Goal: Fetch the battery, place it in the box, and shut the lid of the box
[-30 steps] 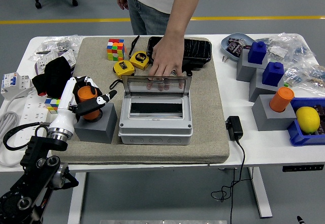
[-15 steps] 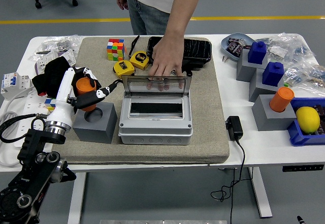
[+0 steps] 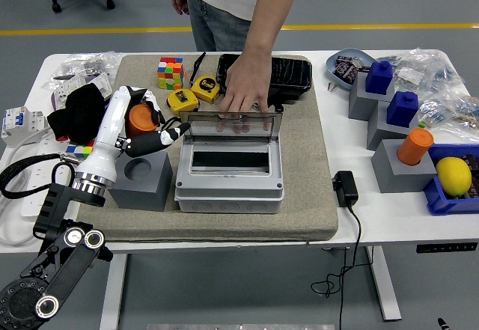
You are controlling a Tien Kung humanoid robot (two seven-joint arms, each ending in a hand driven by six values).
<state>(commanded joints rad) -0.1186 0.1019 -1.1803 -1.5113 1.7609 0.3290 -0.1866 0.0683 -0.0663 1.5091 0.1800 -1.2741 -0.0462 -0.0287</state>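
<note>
1. Grey floor with a yellow line behind, white table (image 3: 389,214) up front, big beige mat (image 3: 314,158) spread over most of it.
2. Left hand (image 3: 138,128) wrapped around the orange battery (image 3: 140,120), fingers curled on it, thumb and forefinger stretching out to the right.
3. Battery lifted clear of the grey holder block (image 3: 140,180), sitting right in the grip; round socket of that block open just below the fingers.
4. Just right of the fingertips: grey box (image 3: 230,182), clear lid (image 3: 230,126) standing up at the back, dark opening showing inside.
5. Person's hand (image 3: 243,94) across the box from the fingers, resting on the top edge of that lid, fingertips showing through the clear plastic.
6. Above the fingers on the mat: two yellow tape measures (image 3: 193,94) and a colour cube (image 3: 170,72); black tray (image 3: 288,75) behind the person's hand.
7. Left of the fingers: black cloth lump (image 3: 75,113), white power strip (image 3: 22,158), cable looping off the edge.
8. Way off to the right, well apart from the fingers: more grey blocks with blue pieces (image 3: 393,94), another orange cylinder (image 3: 415,146), a lemon (image 3: 453,176) in a blue bin, black adapter (image 3: 345,187) near the mat edge.
9. No right hand anywhere in the shot.
</note>
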